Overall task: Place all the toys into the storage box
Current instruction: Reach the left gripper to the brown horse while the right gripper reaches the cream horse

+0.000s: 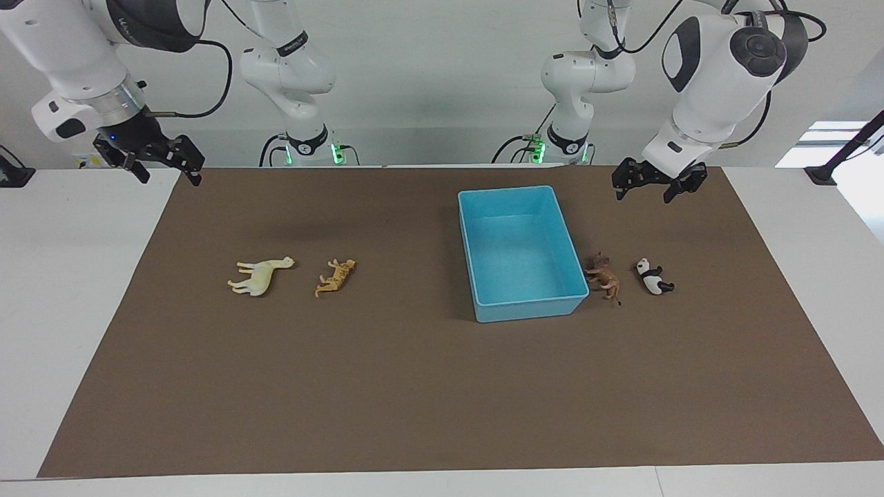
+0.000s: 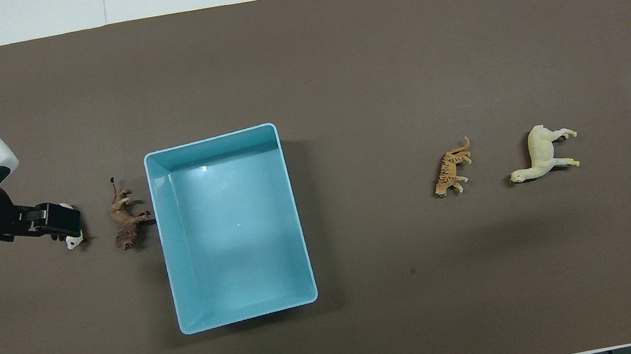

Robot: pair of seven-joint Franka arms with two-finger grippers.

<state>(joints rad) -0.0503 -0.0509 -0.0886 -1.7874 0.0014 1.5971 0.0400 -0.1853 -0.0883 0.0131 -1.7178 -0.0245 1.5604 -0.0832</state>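
the scene is viewed from high across the white tabletop [image 1: 62, 290], facing the arms, and from steeply above the robots' end, half a turn apart. the brown rectangular mat [image 1: 414, 386] [image 2: 334, 58] is shared by both.

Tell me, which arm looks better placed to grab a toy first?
Probably the left: its gripper hangs raised near the panda, and the overhead view shows it over that toy. The right gripper waits at the mat's edge, away from the toys.

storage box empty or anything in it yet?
Empty: the storage box shows only bare blue floor in both views; all four toys lie outside on the mat.
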